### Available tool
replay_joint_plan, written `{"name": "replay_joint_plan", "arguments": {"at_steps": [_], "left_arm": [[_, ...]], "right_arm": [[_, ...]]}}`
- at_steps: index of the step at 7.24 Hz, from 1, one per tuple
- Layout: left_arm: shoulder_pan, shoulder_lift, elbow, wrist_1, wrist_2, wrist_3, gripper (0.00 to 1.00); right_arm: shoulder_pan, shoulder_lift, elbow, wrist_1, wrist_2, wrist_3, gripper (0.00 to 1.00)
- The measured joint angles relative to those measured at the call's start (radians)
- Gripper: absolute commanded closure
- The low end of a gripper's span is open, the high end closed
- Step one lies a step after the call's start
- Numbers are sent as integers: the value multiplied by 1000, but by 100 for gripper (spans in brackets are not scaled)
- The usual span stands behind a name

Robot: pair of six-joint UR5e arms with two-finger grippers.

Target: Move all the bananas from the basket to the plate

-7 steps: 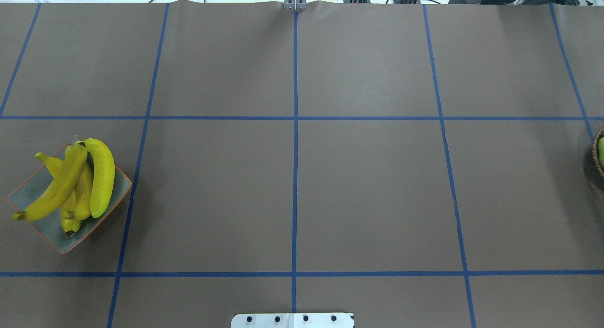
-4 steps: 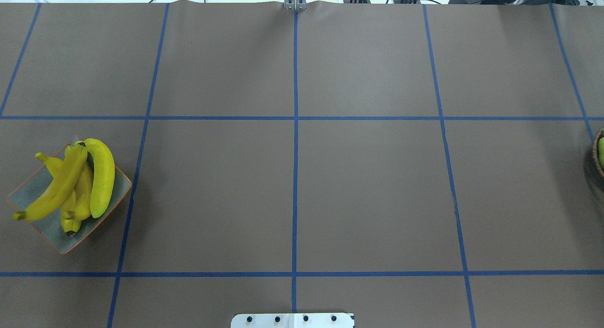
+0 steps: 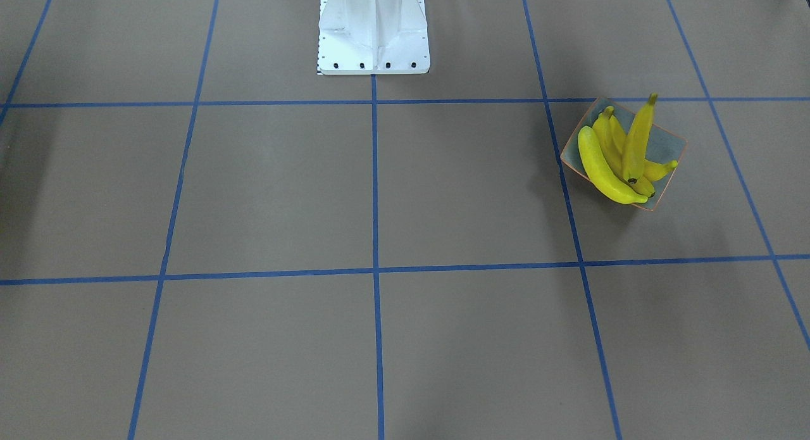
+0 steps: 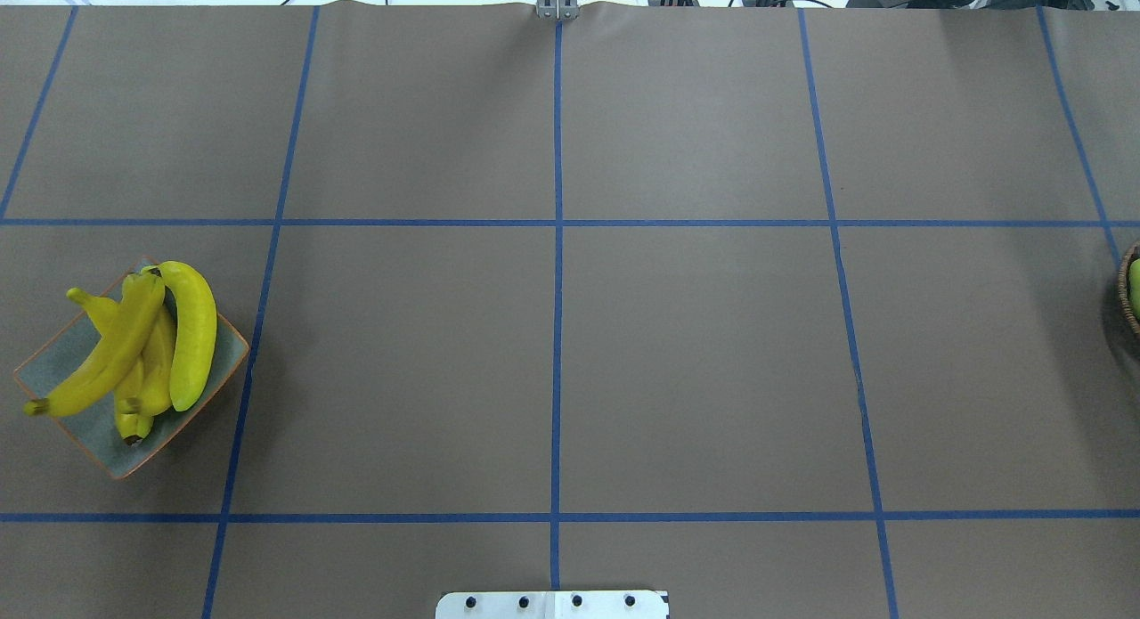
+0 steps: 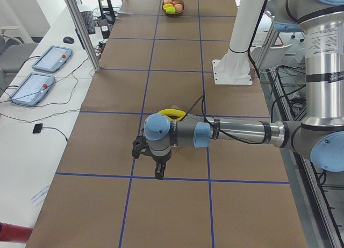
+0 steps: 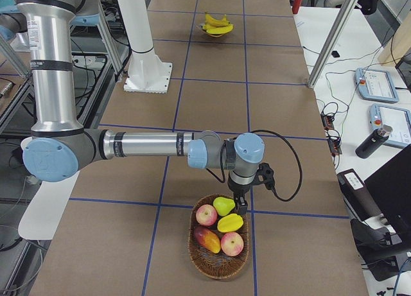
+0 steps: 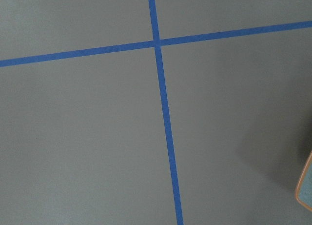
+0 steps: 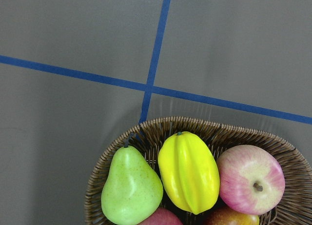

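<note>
Several yellow bananas lie piled on the square grey-green plate at the table's left end; the front-facing view shows the bananas and plate too. The wicker basket at the right end holds a green pear, a yellow star fruit and apples. My left gripper hangs high above the table beside the plate, and I cannot tell whether it is open or shut. My right gripper hovers over the basket's near rim; its state I cannot tell either.
The brown table cover carries a grid of blue tape. The white robot base stands at the middle of the table's robot side. Tablets and cables lie on a side bench.
</note>
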Motion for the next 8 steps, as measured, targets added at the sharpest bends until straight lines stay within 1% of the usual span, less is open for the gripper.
{"name": "replay_joint_plan", "arguments": {"at_steps": [5,8], "left_arm": [[4,39,9,2,1,0,0],[6,46,18,1,8,0,0]], "right_arm": [[0,1,26,2,0,2,0],[4,-4,44,0,-1,3,0]]}}
